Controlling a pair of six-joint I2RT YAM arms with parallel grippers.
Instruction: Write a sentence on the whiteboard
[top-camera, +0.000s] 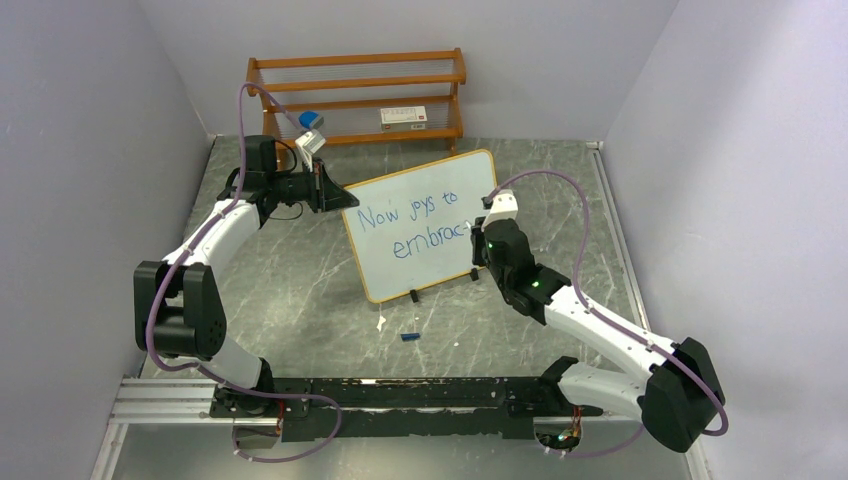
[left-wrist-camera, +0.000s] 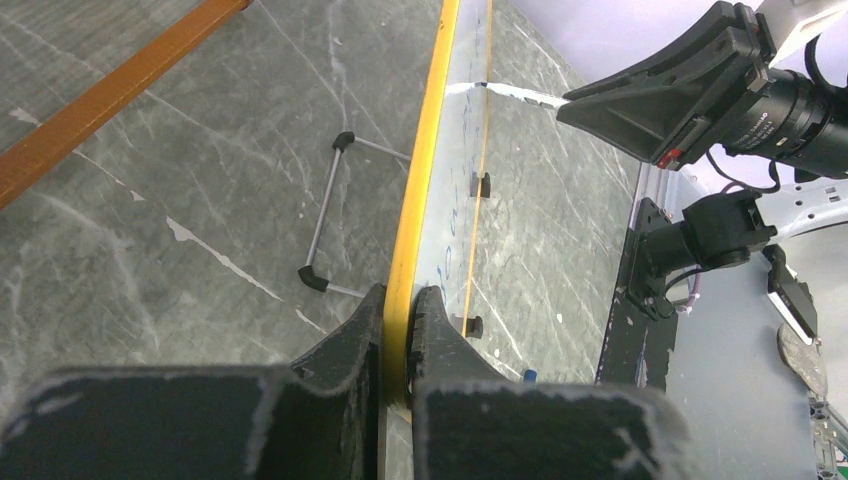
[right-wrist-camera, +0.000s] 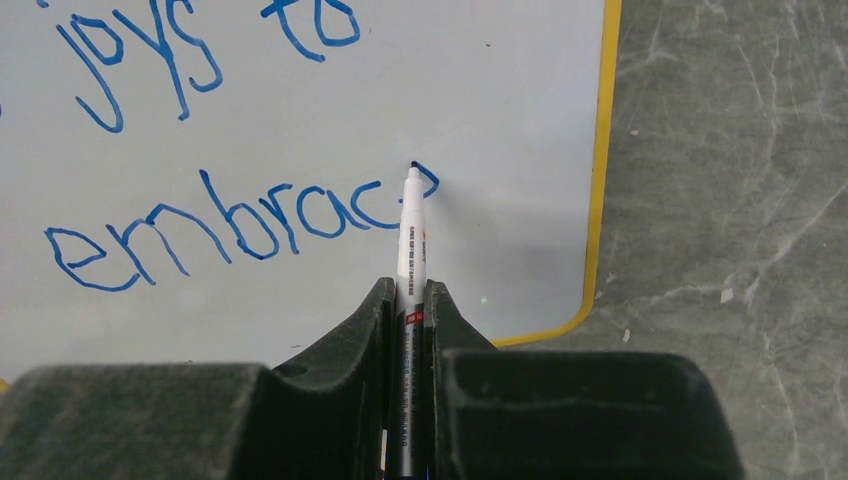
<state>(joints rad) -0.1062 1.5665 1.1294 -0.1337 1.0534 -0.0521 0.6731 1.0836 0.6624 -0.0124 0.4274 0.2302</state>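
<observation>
The whiteboard (top-camera: 425, 225) stands tilted at mid-table, its frame yellow-orange. The sentence (top-camera: 412, 228) in blue reads "Now joys to" over "embrac" and a started last letter. In the right wrist view the lettering (right-wrist-camera: 240, 225) fills the left of the board (right-wrist-camera: 500, 100). My right gripper (right-wrist-camera: 408, 295) is shut on a white marker (right-wrist-camera: 411, 235) whose tip touches the board at the last letter. My left gripper (left-wrist-camera: 399, 300) is shut on the whiteboard's edge (left-wrist-camera: 425, 160), one finger on each face. From above, the left gripper (top-camera: 342, 197) sits at the board's left edge and the right gripper (top-camera: 481, 243) at its right side.
A brown wooden shelf rack (top-camera: 360, 95) stands against the back wall with a small white box (top-camera: 403, 115) on it. A blue marker cap (top-camera: 409, 336) lies on the grey table in front of the board. A wire stand leg (left-wrist-camera: 330, 215) props the board from behind.
</observation>
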